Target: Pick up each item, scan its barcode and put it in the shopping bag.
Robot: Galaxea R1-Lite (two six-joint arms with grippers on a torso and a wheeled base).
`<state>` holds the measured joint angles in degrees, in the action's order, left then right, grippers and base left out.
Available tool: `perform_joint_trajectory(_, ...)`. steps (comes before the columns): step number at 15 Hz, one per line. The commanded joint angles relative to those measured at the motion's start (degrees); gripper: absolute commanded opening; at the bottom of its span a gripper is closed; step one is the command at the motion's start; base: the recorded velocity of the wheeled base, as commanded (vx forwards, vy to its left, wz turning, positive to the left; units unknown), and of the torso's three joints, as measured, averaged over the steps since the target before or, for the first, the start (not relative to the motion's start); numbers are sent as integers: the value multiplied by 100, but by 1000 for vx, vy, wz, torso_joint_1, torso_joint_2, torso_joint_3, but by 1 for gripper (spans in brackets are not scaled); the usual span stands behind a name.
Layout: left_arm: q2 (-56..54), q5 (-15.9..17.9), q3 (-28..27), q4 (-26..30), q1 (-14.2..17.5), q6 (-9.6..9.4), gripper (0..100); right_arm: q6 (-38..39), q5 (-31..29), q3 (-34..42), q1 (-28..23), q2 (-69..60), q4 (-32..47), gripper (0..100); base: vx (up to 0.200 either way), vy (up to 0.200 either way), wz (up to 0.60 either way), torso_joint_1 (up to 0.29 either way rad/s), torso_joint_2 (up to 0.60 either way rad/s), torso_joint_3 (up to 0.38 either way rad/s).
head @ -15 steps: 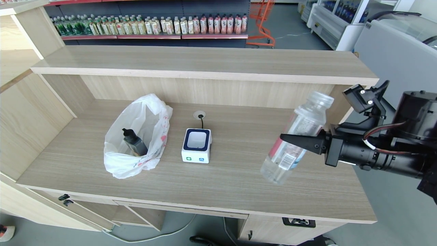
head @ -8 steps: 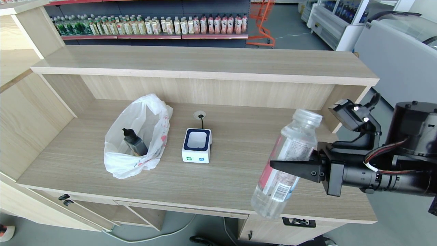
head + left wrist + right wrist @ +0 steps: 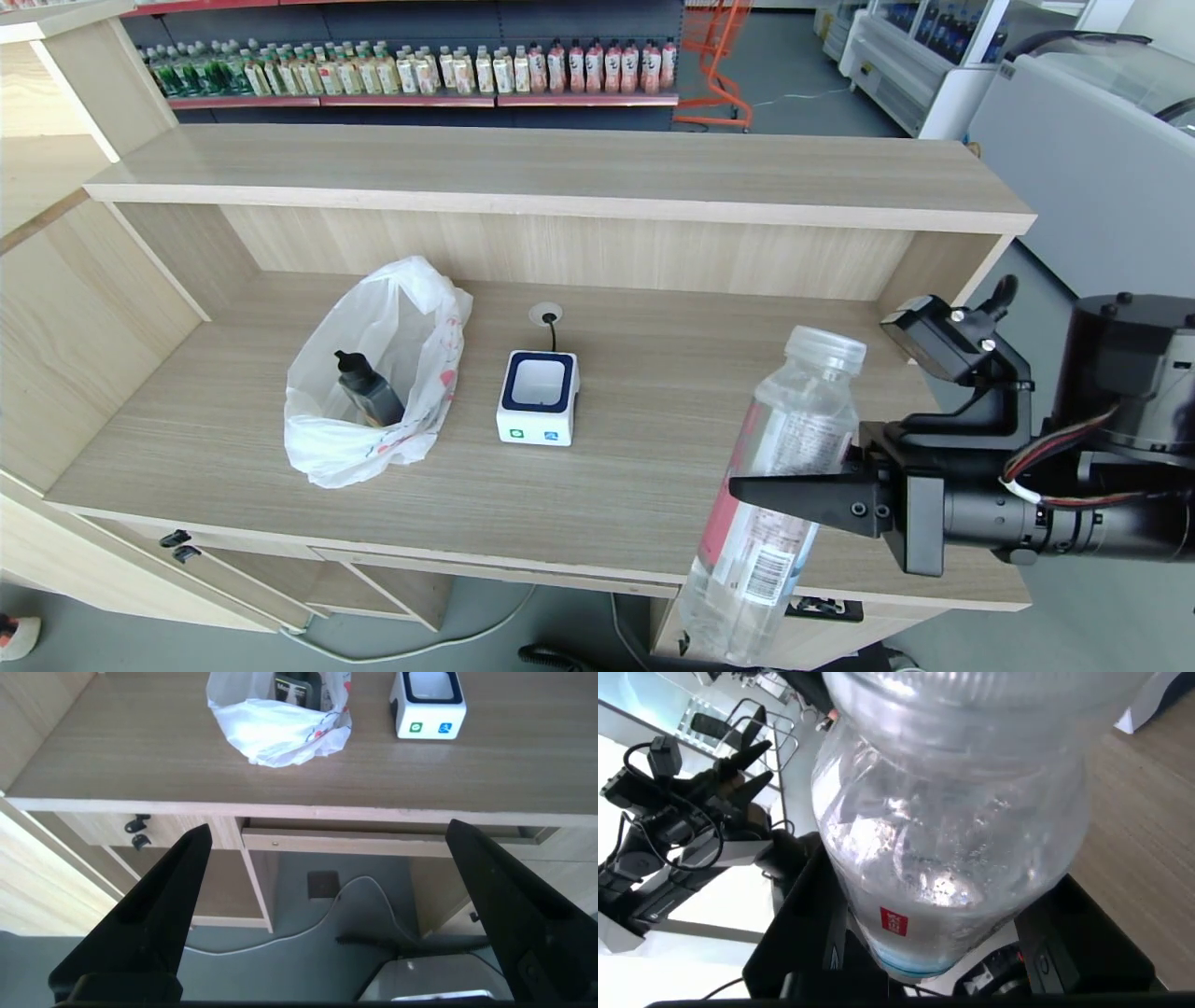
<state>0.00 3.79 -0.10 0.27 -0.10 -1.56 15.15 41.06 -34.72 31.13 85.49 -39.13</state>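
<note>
Head view, lower right: my right gripper (image 3: 761, 481) clamps the bottle (image 3: 805, 420), base past the counter (image 3: 607, 485) edge. Left wrist view: left gripper (image 3: 329, 833) spread wide.

wooden counter (image 3: 635, 448) | shopping bag (image 3: 322, 448) left | barcode scanner (image 3: 539, 397) middle, near bag

The right arm (image 3: 1046, 523) is stretched out level from the right side, with its wrist turned toward the robot's left. The right gripper (image 3: 761, 481) is clamped across the middle of a tilted clear bottle (image 3: 794, 429), one dark finger laid across its front. The left gripper (image 3: 329, 831) is angled downward, and its two fingers (image 3: 154, 915) are spread wide apart.
</note>
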Motion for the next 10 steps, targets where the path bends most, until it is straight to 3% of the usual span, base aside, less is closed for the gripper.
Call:
perform_joint_trajectory(1, 9, -1, 1, 0, 1, -2, 100, -12, -1, -35, 42, 38, -7, 0, 0, 0, 0, 0, 0, 0)
perform_joint_trajectory(10, 0, -1, 1, 0, 1, -2, 100, 32, -28, -61, 24, 20, 108, 0, 0, 0, 0, 0, 0, 0)
